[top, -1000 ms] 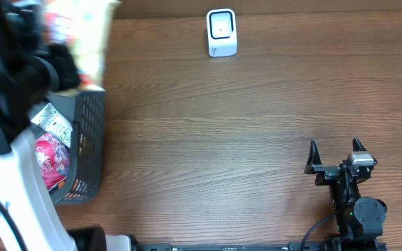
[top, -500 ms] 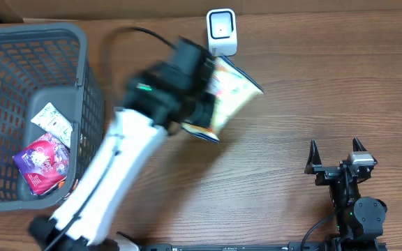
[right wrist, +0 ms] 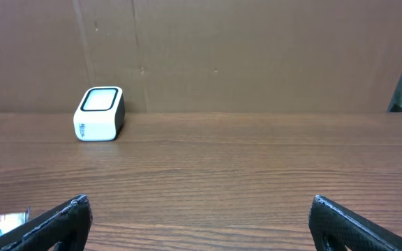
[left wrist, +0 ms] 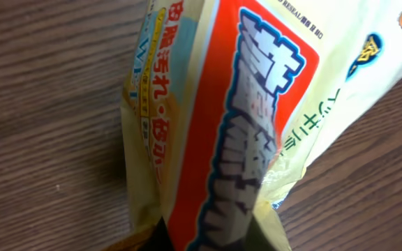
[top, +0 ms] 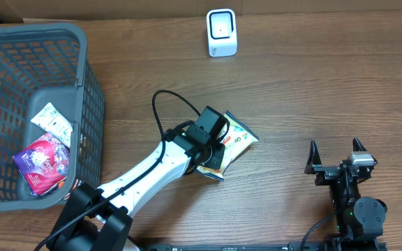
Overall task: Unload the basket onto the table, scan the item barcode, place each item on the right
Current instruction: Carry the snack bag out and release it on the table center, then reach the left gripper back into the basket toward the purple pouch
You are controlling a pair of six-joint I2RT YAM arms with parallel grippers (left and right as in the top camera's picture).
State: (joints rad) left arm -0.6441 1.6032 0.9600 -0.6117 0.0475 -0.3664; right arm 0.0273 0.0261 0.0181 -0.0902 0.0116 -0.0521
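Left tool (top: 215, 149) pinches a crinkly, glossy cream-and-orange snack packet (top: 240, 138) over the wood-grain table (top: 292, 84) — right tool (top: 334, 148) gapes wide.

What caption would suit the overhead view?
The left arm's fingers grip a snack bag over the wooden table, short of the white scanner.

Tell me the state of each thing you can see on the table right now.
snack bag: gripped by the left fingers, apart from the barcode scanner.
left fingers: shut on the snack bag.
right fingers: open, empty.
barcode scanner: upright, nothing before it.
basket: upright, holding packets.
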